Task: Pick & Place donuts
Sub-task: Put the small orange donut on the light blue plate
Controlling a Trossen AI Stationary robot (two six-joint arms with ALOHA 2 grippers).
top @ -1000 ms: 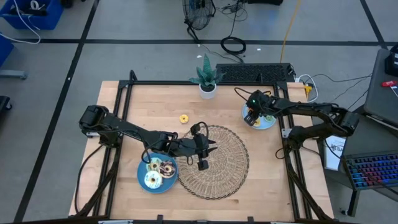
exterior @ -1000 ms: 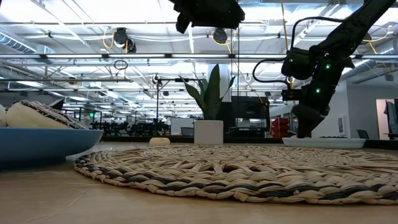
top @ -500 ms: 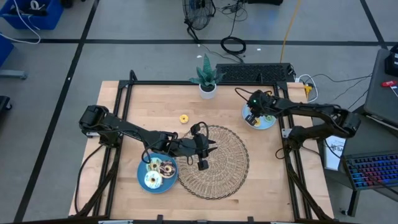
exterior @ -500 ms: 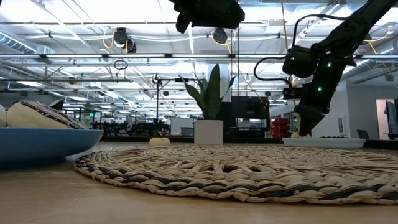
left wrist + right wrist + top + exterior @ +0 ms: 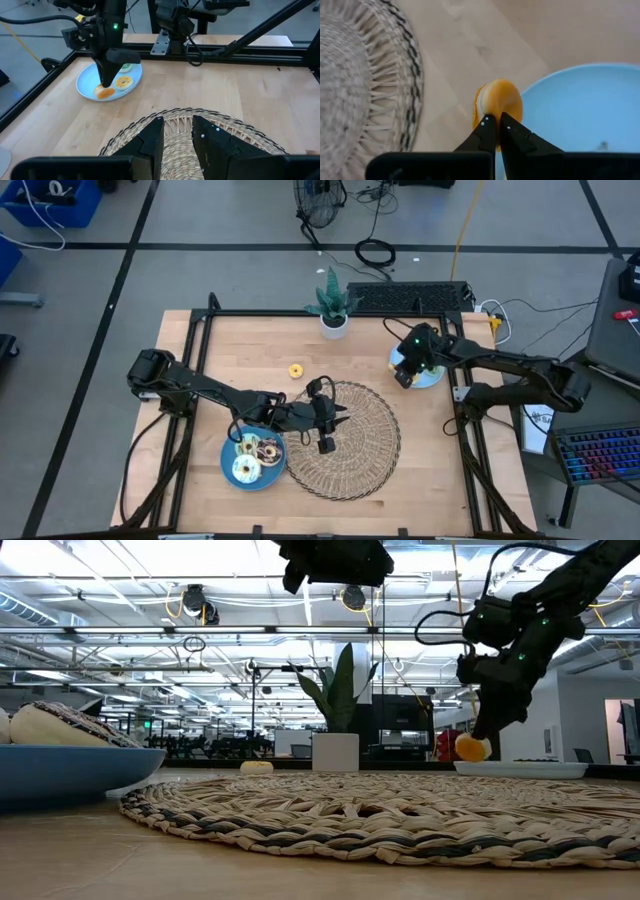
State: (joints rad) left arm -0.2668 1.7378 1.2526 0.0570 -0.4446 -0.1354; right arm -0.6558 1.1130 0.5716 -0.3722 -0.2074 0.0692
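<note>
Orange donut: pinched on edge between the right gripper's closed fingertips, hanging just clear of the blue plate, at its mat-side rim.
Right gripper: fingers squeezed almost together, biting only a thin slice of the ring; seen low across the table with the donut dangling below.
Left gripper: hovering above the wicker mat, fingers a narrow gap apart, nothing between them.
Right-hand plate: two more donuts left on it, one yellow, one pale green.
Left-hand plate: a pile of donuts on it, just beside the mat's edge.
Stray: one yellow donut alone on the bare table.
Risk: thin edge grip, so a swing or jolt in transit likely to twist the ring loose.
Risk: a drop near the rim could bounce off the plate and roll across the wood.
Risk: left arm parked over the mat, so a straight path across invites a clash.
</note>
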